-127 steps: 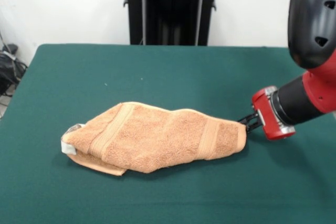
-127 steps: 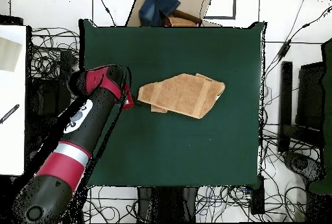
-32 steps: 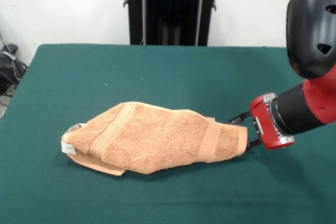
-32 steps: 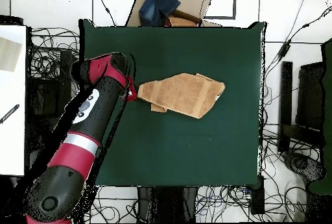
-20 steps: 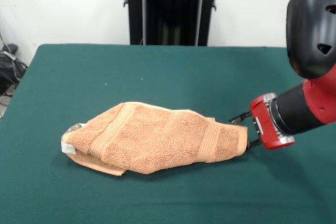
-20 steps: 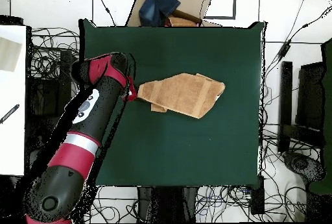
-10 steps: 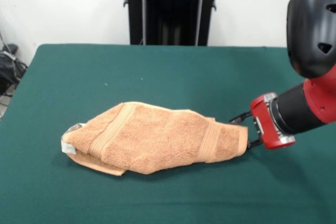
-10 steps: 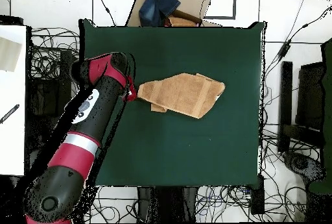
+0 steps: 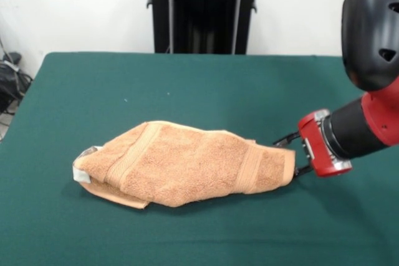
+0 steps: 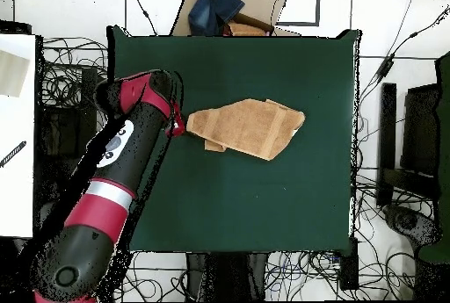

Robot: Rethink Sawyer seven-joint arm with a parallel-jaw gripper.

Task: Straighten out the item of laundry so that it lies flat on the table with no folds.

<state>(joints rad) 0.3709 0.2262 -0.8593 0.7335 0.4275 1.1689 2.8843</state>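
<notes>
Towel [image 9: 187, 163]: orange-tan terry, lower centre of the front view; two woven bands of a slightly deeper tan, one toward each end; a white tag [image 9: 80, 175] at its left tip. In the overhead view the towel [image 10: 249, 127] reads as flat tan, upper centre.

Table [image 9: 199, 85]: dark green felt-like cloth, uniform, no pattern.

Arm [image 9: 371, 60]: red shell with glossy black panels, right side of the front view; red wrist collar with a silver rim. In the overhead view, red and black with a grey band, lower left.

Gripper [image 9: 288, 154]: black.

Pedestal [image 9: 202, 10]: black, top centre.

Wall [image 9: 75, 4]: white.
</notes>
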